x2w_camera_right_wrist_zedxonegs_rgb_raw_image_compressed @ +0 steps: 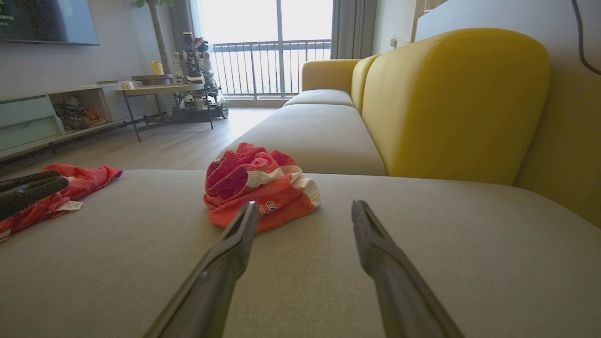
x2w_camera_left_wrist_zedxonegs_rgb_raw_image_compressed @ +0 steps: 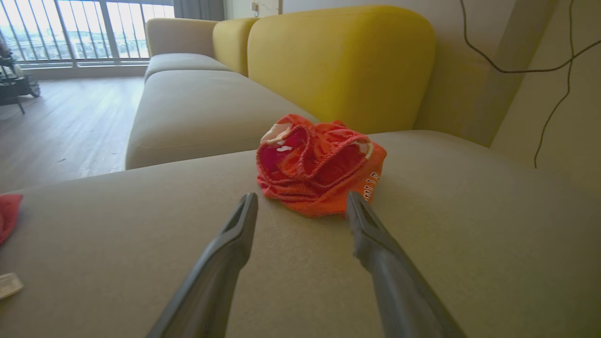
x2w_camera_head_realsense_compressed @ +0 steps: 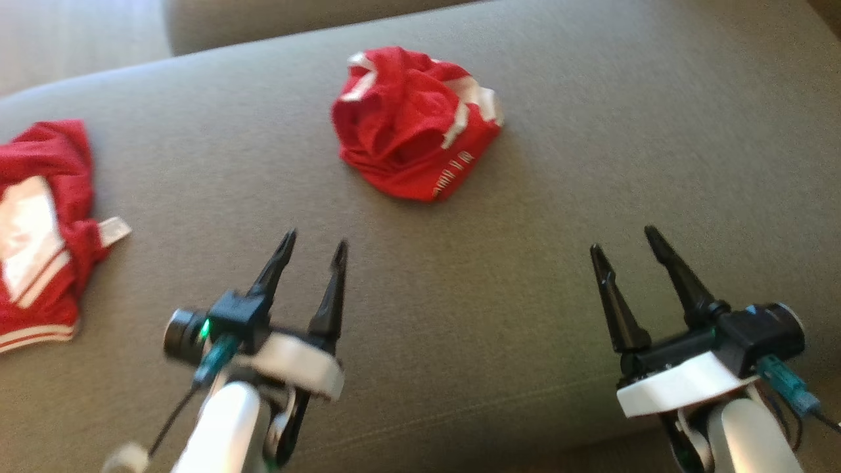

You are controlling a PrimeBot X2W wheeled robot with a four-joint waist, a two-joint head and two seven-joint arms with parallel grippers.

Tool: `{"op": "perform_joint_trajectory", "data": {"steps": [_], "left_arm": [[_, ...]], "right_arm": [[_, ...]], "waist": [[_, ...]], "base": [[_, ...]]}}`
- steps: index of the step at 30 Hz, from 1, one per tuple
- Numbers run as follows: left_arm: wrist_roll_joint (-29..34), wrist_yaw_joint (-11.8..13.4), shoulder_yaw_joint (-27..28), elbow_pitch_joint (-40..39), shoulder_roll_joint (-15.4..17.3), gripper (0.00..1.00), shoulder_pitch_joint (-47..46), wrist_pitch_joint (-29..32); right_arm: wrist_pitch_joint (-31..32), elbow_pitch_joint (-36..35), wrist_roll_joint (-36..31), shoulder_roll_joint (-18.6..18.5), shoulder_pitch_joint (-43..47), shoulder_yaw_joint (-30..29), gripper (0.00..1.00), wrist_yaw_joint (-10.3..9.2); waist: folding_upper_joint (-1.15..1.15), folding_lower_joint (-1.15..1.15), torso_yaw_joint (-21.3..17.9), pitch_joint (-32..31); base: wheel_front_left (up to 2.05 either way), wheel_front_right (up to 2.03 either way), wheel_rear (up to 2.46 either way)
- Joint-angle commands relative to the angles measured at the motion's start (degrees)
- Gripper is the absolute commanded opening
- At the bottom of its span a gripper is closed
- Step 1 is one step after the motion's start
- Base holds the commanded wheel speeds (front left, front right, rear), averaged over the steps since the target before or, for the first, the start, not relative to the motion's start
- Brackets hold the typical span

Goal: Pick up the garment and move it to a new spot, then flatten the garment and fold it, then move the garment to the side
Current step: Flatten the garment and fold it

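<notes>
Grippers both wide open, empty: left gripper (x2w_camera_head_realsense_compressed: 316,240) lower left of head view, right gripper (x2w_camera_head_realsense_compressed: 623,239) lower right, over sofa (x2w_camera_head_realsense_compressed: 525,295). Garment (x2w_camera_head_realsense_compressed: 410,125) upper centre, a bunched red heap, well apart from both. Second garment (x2w_camera_head_realsense_compressed: 39,223) at left edge.

Left wrist view: garment (x2w_camera_left_wrist_zedxonegs_rgb_raw_image_compressed: 317,171) centre, just past the fingertips.

Right wrist view: garment (x2w_camera_right_wrist_zedxonegs_rgb_raw_image_compressed: 258,188) left of centre.

Looks light, soft, floppy, not fragile. Probably best pinched at a raised fold or the white-trimmed edge on top.

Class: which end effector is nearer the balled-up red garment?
Left. The left end effector sits short of the balled-up garment; the right end effector is farther off, to its right.
</notes>
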Motion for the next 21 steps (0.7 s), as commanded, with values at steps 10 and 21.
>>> {"op": "perform_joint_trajectory", "data": {"steps": [10, 21], "left_arm": [[1.3, -4.0, -5.7, 14.6, -0.1, 1.0, -22.3, -0.3], [-1.3, -4.0, -10.9, 26.9, -0.1, 1.0, -35.9, -0.2]], "right_arm": [[-0.4, -5.4, 2.4, -0.1, -6.2, 1.1, 1.0, -0.01], [-0.4, -6.3, 4.2, -0.1, -7.9, 1.9, 1.0, -0.01]], "waist": [[0.0, 0.0, -7.9, 9.3], [0.0, 0.0, -10.8, 13.9]], "base": [[0.0, 0.0, 0.0], [0.0, 0.0, 0.0]]}}
